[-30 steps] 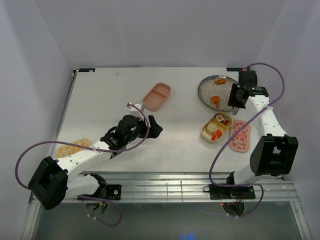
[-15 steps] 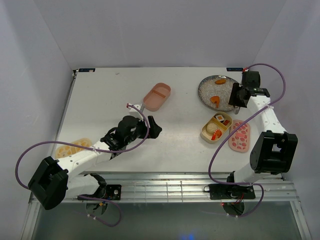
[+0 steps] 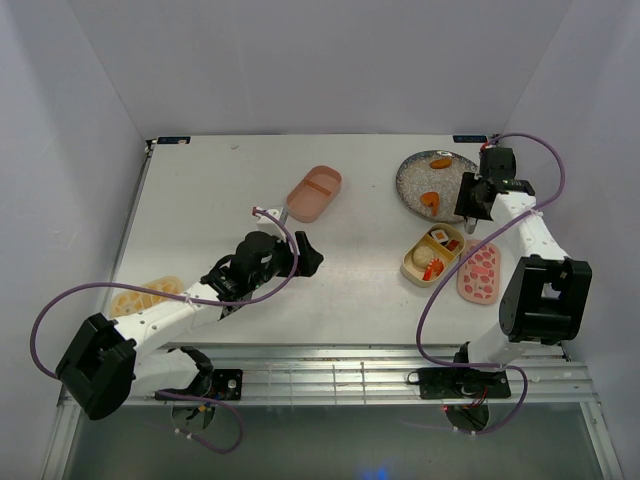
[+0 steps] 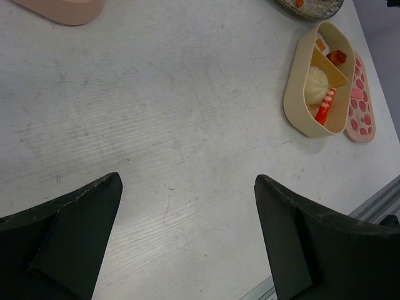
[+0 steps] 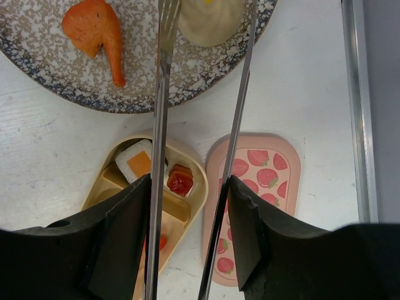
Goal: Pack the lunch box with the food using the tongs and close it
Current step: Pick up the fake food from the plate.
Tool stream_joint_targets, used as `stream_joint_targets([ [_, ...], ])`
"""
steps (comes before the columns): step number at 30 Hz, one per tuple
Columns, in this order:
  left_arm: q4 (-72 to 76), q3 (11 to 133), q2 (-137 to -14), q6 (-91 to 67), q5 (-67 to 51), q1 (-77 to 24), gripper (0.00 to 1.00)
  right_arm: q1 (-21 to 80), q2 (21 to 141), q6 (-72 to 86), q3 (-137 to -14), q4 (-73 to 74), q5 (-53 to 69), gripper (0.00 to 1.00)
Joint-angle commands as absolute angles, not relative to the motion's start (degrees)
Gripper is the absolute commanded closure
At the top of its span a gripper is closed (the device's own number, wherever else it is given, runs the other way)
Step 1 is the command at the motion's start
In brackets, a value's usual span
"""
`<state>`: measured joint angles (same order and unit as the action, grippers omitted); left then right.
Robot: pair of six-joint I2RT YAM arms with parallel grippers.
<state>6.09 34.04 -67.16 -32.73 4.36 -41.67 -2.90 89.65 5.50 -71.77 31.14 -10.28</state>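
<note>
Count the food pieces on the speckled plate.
3: far orange piece at the rim, near orange piece mid-plate, cream bun under the tongs. The right gripper may hide others.

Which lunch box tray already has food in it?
The tan-yellow tray, beside the pink lid: it holds food pieces. The pink tray, farther left, looks empty.

The plate is speckled grey, under an orange piece and a cream bun. The tongs are silvery. The pink lid bears red strawberries; the tan-yellow tray and the pink tray are plain.
</note>
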Motion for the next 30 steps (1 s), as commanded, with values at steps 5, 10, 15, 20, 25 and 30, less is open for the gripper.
stream_joint_targets([
  [5, 6.77, 32.96, -64.16, -32.26, 5.98, -41.92, 0.02, -3.51, 91.58, 3.96, -72.33, 28.30, -8.18, 0.44],
  [10, 6.86, 32.87, -63.90, -32.26, 6.15, -41.92, 0.02, -3.87, 92.02, 3.87, -72.42, 27.60, -6.24, 0.44],
  [15, 6.85, 32.78, -63.55, -32.26, 6.32, -41.92, 0.02, -4.13, 91.93, 4.04, -72.16, 26.98, -6.59, 0.44],
  [20, 6.77, 32.70, -63.37, -32.26, 6.33, -41.84, 0.02, -4.22, 91.06, 4.83, -70.84, 25.84, -5.10, 0.44],
  [25, 7.12, 32.52, -62.84, -32.43, 5.80, -41.84, 0.02, -4.22, 91.06, 4.83, -70.40, 25.93, -4.92, 0.44],
  [30, 6.86, 32.70, -62.93, -32.26, 6.06, -41.92, 0.02, -4.31, 91.31, 5.01, -69.70, 25.75, -5.71, 0.44],
])
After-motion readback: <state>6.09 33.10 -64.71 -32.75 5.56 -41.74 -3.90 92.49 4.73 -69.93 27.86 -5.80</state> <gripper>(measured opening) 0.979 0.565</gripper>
